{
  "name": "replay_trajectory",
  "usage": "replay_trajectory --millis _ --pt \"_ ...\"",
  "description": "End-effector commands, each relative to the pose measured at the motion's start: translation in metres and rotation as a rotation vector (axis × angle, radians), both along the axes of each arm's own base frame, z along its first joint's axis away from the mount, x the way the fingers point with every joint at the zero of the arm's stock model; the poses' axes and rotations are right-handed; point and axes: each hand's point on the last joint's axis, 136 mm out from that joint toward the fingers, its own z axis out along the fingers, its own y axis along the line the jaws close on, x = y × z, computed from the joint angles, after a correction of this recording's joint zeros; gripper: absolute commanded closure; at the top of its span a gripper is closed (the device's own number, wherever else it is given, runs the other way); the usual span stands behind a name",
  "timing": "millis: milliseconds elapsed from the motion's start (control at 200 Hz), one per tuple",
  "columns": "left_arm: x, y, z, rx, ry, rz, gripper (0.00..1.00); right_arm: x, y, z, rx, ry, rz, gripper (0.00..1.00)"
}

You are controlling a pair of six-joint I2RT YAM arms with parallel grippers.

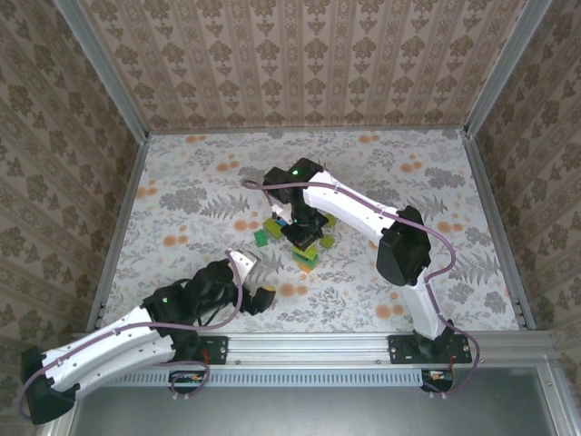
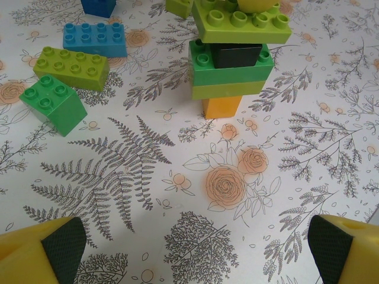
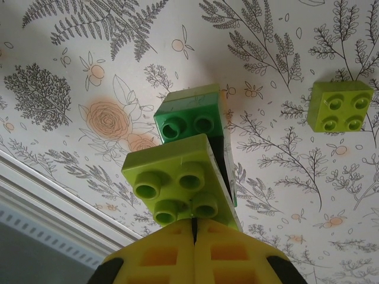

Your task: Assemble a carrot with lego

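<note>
Bright, even light is falling from above on the desk [image 1: 182, 182], the carrot [image 2: 228, 89] is casting only a faint, soft shadow, and the wrist views are looking sharp while the top view is looking slightly soft.

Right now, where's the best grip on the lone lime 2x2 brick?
Pinch the lime 2x2 brick across two opposite side walls, coming straight down. It lies flat, studs up, with bare tabletop around it where visible, so those flat walls look reachable.

Beige damask-patterned wallpaper walls [image 1: 300, 54] and silver aluminium corner posts [image 1: 102, 68] enclose a tabletop covered in pale grey-and-orange floral print [image 1: 182, 182], under soft, even light.
</note>
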Motion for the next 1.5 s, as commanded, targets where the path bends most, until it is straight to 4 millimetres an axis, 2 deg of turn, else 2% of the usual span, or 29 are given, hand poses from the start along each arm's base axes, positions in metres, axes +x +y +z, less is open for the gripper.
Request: replay_trajectory --millis 0,405,1220,1495 --pt "-0.002 -0.003 0.001 -0.005 -0.017 -0.023 0.0 -0.004 0.0 -0.003 -0.016 0.033 0.004 1.0" --pt "-0.002 -0.003 0.001 -0.005 -0.017 -0.024 0.0 -0.003 0.0 0.008 0.004 0.011 0.004 1.0" --pt "-0.002 -0.003 0.001 -0.004 -0.018 -0.024 0.0 -0.003 -0.018 -0.017 -0.095 0.023 0.022 1.0" --pt "-0.001 -0.003 0.001 -0.002 -0.017 -0.022 0.0 -0.005 -0.021 -0.018 -0.103 0.027 0.022 1.0"
